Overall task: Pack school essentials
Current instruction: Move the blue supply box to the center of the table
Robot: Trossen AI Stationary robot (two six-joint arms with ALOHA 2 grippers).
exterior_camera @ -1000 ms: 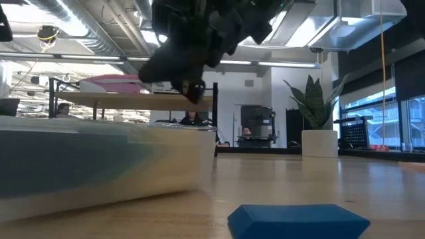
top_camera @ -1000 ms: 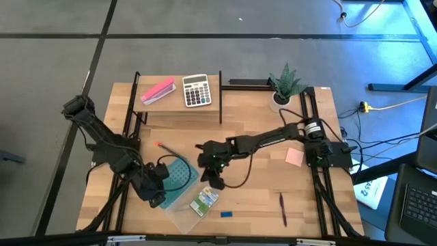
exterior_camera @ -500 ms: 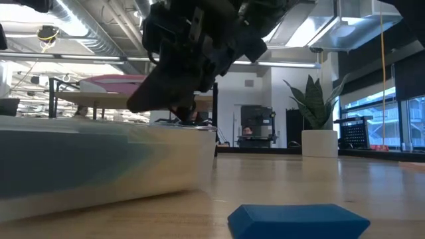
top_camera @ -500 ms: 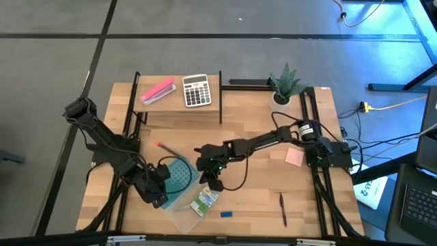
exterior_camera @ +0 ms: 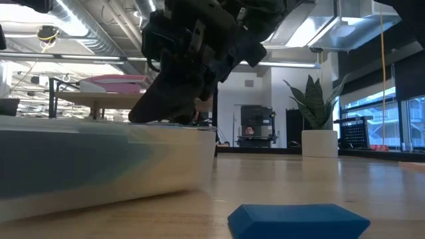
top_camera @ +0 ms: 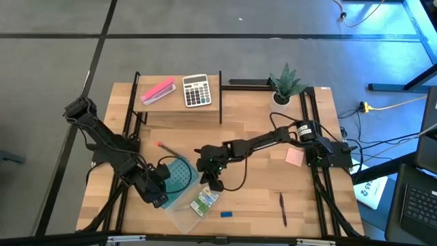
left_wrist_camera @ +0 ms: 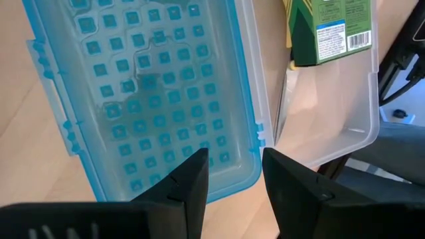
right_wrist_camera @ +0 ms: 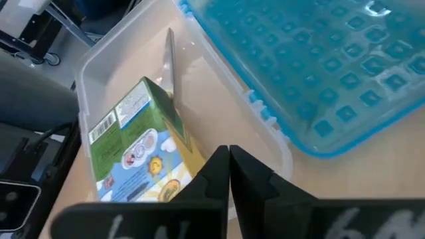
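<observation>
High view: right hand (top_camera: 214,183), fingers pressed together and empty, hovers over the clear case (top_camera: 183,212); the crayon box lies nearest it; left hand (top_camera: 158,199) spread.

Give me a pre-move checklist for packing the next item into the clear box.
1. Clear box open, blue lid folded flat beside it: ok.
2. Crayon box already inside the clear box: ok.
3. Right hand shut with nothing between its fingers, above the clear box: ok.
4. Left hand open at the blue lid's edge, not gripping it: ok.
5. Blue eraser, dark-red pen and red-tipped pencil lie on the table outside the box: not ok, still to pack.
6. Scissors packed: cannot tell; a thin grey object lies beside the crayon box.
</observation>
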